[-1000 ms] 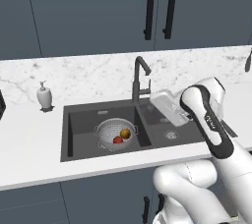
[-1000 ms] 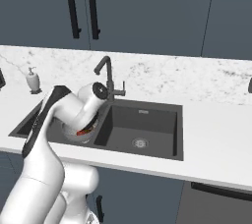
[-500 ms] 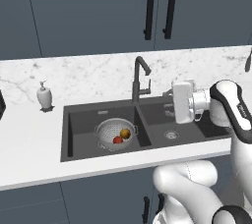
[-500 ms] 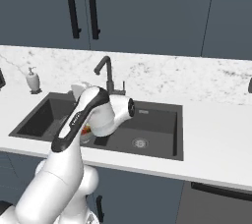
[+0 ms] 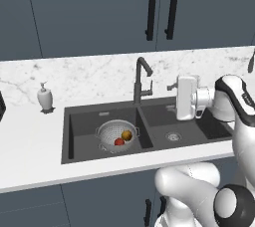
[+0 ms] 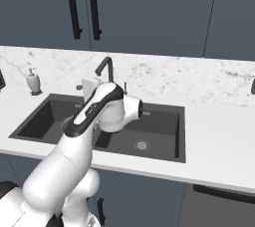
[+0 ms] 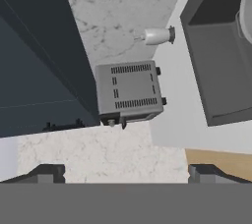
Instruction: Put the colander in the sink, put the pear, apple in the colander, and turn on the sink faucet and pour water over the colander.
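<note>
The colander (image 5: 117,135) sits in the left basin of the sink (image 5: 79,121), with the pear (image 5: 126,135) at about three o'clock inside it and the apple (image 5: 119,142) at about six, the two touching, so the loading is done! What's left, by my read, is the water: the sink faucet (image 5: 141,78) stands at twelve o'clock behind the divider, no stream showing. The gripper (image 7: 123,175) is wide and empty, hand hovering over the right basin, looking past a soap dispenser (image 7: 156,36) and a toaster (image 7: 129,92).
</note>
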Robot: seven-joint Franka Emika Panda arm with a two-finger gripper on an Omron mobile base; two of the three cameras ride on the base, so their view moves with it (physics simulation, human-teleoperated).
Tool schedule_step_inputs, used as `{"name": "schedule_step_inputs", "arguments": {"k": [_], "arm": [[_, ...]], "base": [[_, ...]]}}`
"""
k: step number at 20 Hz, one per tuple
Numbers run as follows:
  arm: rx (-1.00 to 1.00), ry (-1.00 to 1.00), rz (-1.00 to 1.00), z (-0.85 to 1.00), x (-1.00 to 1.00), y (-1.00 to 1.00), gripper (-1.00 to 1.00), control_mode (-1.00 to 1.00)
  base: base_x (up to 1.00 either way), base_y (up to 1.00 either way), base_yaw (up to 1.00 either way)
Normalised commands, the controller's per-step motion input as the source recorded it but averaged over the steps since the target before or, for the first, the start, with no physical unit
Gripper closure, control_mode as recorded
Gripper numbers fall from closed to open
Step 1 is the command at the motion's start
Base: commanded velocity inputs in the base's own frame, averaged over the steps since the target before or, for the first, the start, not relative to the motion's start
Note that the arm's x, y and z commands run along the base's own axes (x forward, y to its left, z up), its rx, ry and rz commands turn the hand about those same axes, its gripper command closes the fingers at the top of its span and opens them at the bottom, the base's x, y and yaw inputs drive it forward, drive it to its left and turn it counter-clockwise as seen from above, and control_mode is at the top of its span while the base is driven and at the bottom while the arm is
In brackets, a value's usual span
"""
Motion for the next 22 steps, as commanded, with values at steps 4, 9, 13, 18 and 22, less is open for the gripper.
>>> {"name": "schedule_step_inputs", "arguments": {"k": [4, 9, 13, 18, 22], "arm": [[-0.03, 0.0, 0.0, -0.02, 0.26, -0.09, -1.0, -1.0], [0.0, 0.01, 0.0, 0.01, 0.25, -0.03, -1.0, -1.0], [0.0, 0.0, 0.0, -0.03, 0.23, 0.0, -1.0, -1.0], [0.0, 0.0, 0.0, -0.07, 0.31, 0.0, -1.0, -1.0], [0.0, 0.0, 0.0, -0.07, 0.34, 0.0, -1.0, -1.0]], "base": [[0.0, 0.0, 0.0], [0.0, 0.0, 0.0], [0.0, 0.0, 0.0], [0.0, 0.0, 0.0], [0.0, 0.0, 0.0]]}}
